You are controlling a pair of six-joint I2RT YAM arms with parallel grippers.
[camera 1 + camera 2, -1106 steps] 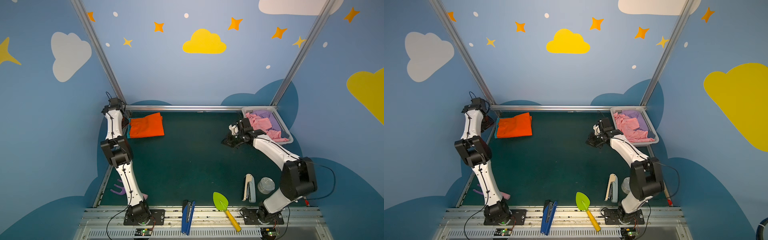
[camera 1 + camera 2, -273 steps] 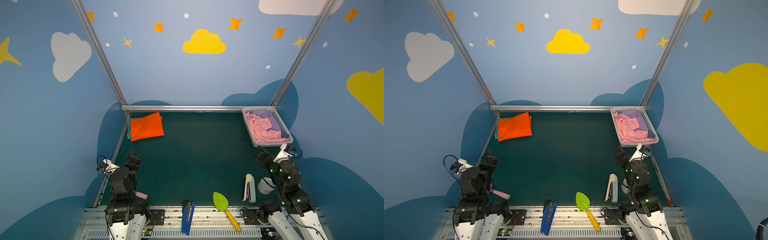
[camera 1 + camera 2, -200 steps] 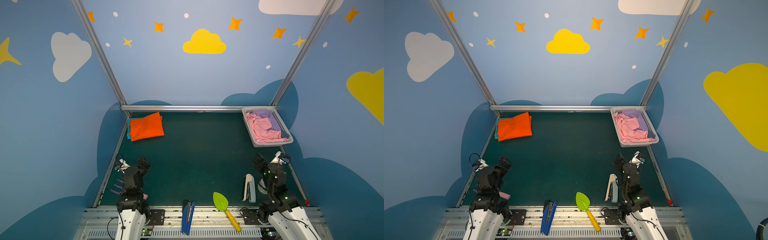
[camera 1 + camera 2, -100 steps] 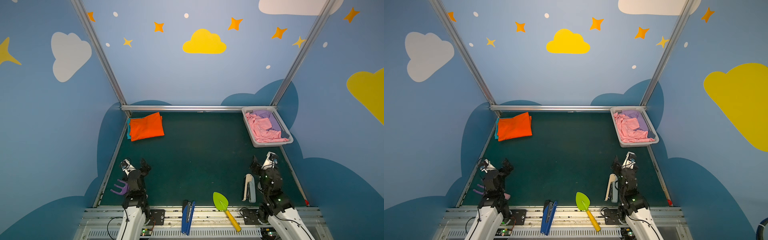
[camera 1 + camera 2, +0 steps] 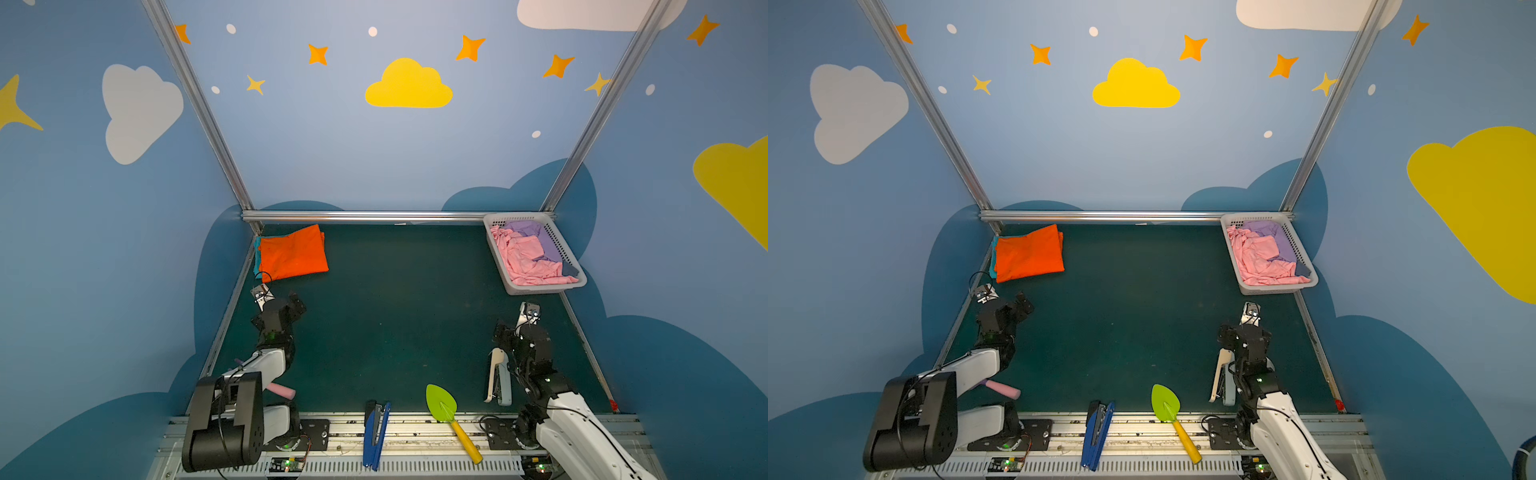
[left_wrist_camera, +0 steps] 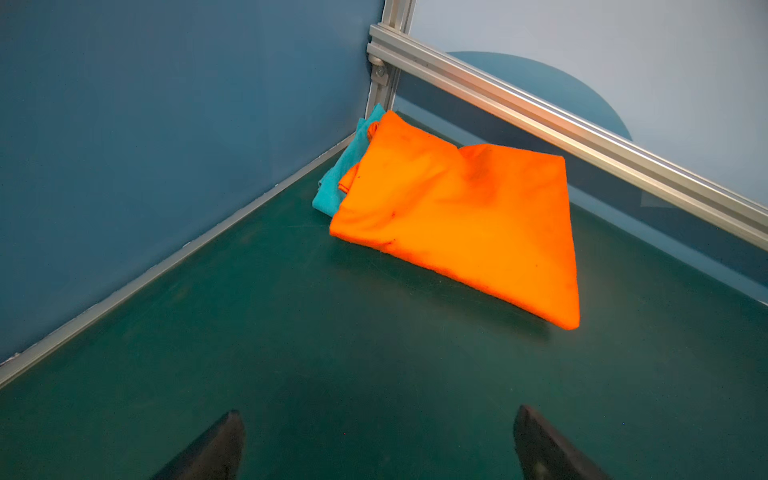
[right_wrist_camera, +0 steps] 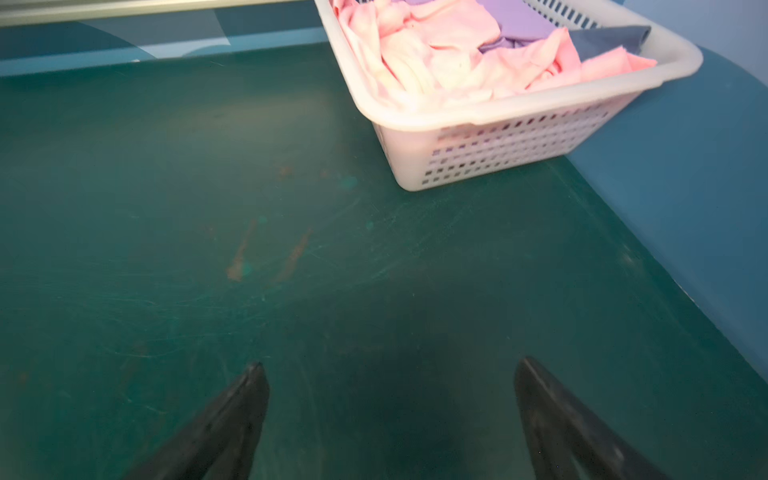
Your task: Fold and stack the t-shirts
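Jaws of the left gripper [image 6: 378, 413], at 9 o'clock, are spread wide over bare mat and grip nothing; its dark, tapered fingertips [image 6: 224, 440] hover apart from the cloth ahead. A pink handle [image 5: 282, 390] pokes out from under the left arm at 7 o'clock. At 10 o'clock on the mat [image 5: 395, 311], tucked into the far corner beside the aluminium rail [image 6: 540, 120], the orange t-shirt [image 5: 293, 253] lies folded into a soft, slightly puffed rectangle with rounded fold edges and faint dark smudges. It rests on top of the teal t-shirt [image 6: 338, 178], of which only a thin strip shows along the wall side. The dark green mat is smooth, marked with pale scratches, and wide open through the middle, from the stack across to the basket. Along the 6 o'clock edge lie a blue stapler [image 5: 376, 432], a green plastic trowel [image 5: 440, 403] with a yellow handle, and a white stapler [image 5: 496, 376] just beside the right arm. Jaws of the right gripper [image 7: 391, 363], at 3 o'clock, are likewise parted wide and hold nothing. At 2 o'clock the white plastic lattice basket [image 5: 540, 289] sits in the far corner, holding crumpled pink cloth [image 5: 523, 257] and purple cloth [image 5: 530, 228].
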